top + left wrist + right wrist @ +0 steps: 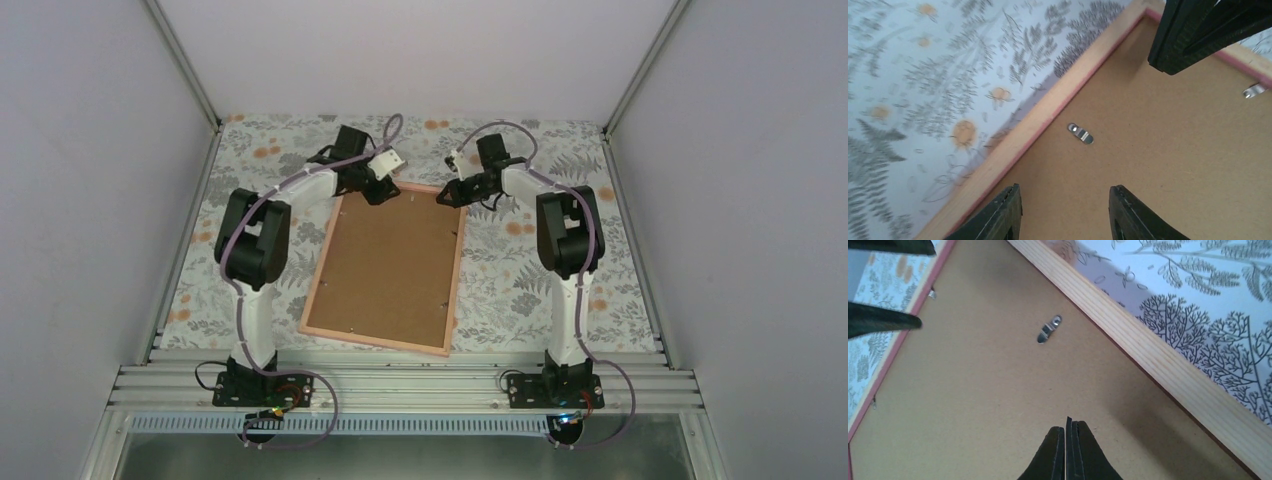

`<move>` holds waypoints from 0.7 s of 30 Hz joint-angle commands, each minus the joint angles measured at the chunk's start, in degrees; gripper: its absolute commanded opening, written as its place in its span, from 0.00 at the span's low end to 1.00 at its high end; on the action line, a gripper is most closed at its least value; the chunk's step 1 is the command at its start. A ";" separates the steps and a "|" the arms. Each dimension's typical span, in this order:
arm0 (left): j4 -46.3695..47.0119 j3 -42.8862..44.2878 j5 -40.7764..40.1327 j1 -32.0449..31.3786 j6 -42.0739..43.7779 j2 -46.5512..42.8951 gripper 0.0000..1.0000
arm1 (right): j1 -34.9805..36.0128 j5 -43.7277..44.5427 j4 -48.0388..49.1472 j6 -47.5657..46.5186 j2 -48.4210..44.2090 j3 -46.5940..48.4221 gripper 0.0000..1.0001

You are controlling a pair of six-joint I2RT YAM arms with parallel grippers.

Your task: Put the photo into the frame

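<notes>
Fingers point(1000, 217) of the left gripper point(1064, 194) stand partly apart, gripping nothing, over the far left corner of the frame point(375, 341) (back up, brown board point(390, 260) showing). The frame lies on the floral cloth point(500, 285) between the arms. The right gripper point(1067, 429), pinched together, is over the far right corner.

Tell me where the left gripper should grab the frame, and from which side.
Probably its left rail, from above, fingers straddling it: the frame lies flat, back up, and the rail stands proud of the brown board, leaving side walls to pinch.
</notes>
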 commanded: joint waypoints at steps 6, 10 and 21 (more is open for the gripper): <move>8.20 -2.10 -11.54 -4.47 3.56 4.90 0.43 | 0.58 3.07 4.10 2.15 2.79 -4.03 0.04; 9.60 -2.10 -16.33 -6.09 5.24 6.81 0.41 | 0.58 3.63 4.55 1.61 3.29 -6.04 0.04; 10.87 0.48 -21.89 -8.86 7.58 11.38 0.46 | 0.58 3.77 5.42 1.30 3.47 -8.33 0.04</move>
